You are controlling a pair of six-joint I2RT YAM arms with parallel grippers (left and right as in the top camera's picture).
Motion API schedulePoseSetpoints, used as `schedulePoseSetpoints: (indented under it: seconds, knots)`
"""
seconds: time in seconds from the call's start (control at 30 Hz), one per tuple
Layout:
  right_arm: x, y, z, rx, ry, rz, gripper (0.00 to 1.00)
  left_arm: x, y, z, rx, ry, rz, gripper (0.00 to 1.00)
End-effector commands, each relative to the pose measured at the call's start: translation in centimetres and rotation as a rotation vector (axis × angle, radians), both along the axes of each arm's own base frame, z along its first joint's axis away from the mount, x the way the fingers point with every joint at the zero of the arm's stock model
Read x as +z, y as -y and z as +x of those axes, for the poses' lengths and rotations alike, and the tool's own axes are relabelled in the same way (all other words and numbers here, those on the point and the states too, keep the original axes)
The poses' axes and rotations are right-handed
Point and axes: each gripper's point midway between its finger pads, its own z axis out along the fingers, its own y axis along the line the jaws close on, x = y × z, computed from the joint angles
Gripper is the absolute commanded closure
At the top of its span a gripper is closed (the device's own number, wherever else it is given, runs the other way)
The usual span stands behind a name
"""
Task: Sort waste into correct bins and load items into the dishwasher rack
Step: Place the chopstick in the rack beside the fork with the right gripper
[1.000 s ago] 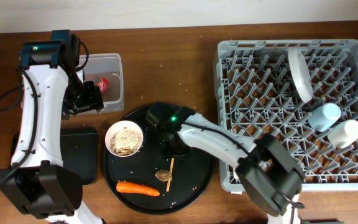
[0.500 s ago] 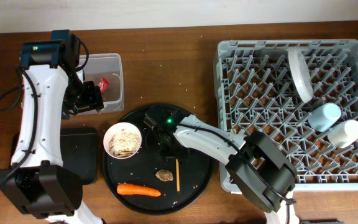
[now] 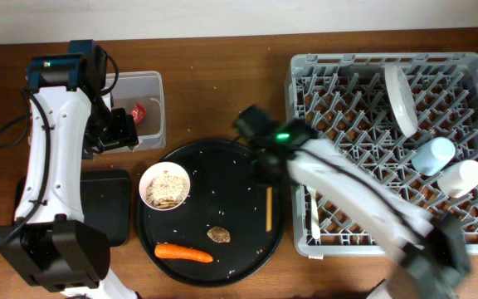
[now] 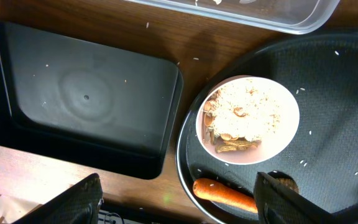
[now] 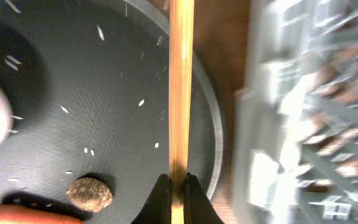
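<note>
Carrying stick well means keeping the pinch firm and swinging it clear of bowl toward the grey rack. Right jaws are clamping shut on one end of the stick, which is hanging over round tray's right rim beside rack. Stick is looking thin, straight, pale. Left jaws are standing wide, holding nothing.

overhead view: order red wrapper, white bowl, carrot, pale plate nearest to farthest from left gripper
1. red wrapper, in clear tub beside left gripper
2. white bowl, round tray's left
3. carrot, tray's lower edge
4. pale plate, in the rack
</note>
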Motion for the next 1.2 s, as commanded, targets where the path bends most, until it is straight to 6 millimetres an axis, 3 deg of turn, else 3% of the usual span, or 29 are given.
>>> schedulePoseSetpoints:
  seconds: [0.0,0.13,0.27,0.53,0.57,0.63,0.7,0.8,0.93,1.03,1.17]
  knots:
    - [3.5,3.8,0.7,0.046,0.091,-0.044,0.96,0.7,0.0,-0.1,0.003,0.023,0.005,0.22]
    - [2.7,7.7,0.2,0.044,0.014,-0.107,0.96,0.7,0.0,-0.1,0.003,0.022,0.005,0.22]
    - [-0.2,10.2,0.1,-0.017,-0.04,-0.148,0.95,0.7,0.0,-0.1,0.003,0.022,0.005,0.22]
    - [-4.7,9.7,0.1,0.053,-0.072,-0.121,0.95,0.7,0.0,-0.1,0.003,0.022,0.004,0.22]
    - [-5.0,9.6,0.2,0.053,-0.071,-0.12,0.93,0.7,0.0,-0.1,0.003,0.022,0.004,0.22]
    - [-5.3,9.4,0.7,0.052,-0.056,-0.115,0.77,0.7,0.0,-0.1,0.003,0.023,0.005,0.22]
    - [-5.4,9.3,1.1,0.052,-0.042,-0.11,0.74,0.7,0.0,-0.1,0.003,0.023,0.004,0.22]
    - [-5.3,9.2,1.4,0.051,-0.03,-0.105,0.65,0.7,0.0,-0.1,0.003,0.023,0.004,0.22]
    - [-4.9,9.2,1.1,0.052,-0.037,-0.107,0.62,0.7,0.0,-0.1,0.003,0.022,0.004,0.22]
    - [-2.6,9.1,1.2,0.052,-0.011,-0.093,0.58,0.7,0.0,-0.1,0.003,0.022,0.004,0.22]
    - [2.4,8.6,1.7,0.051,0.082,-0.039,0.51,0.6,1.0,-0.1,0.002,0.022,-0.054,0.22]
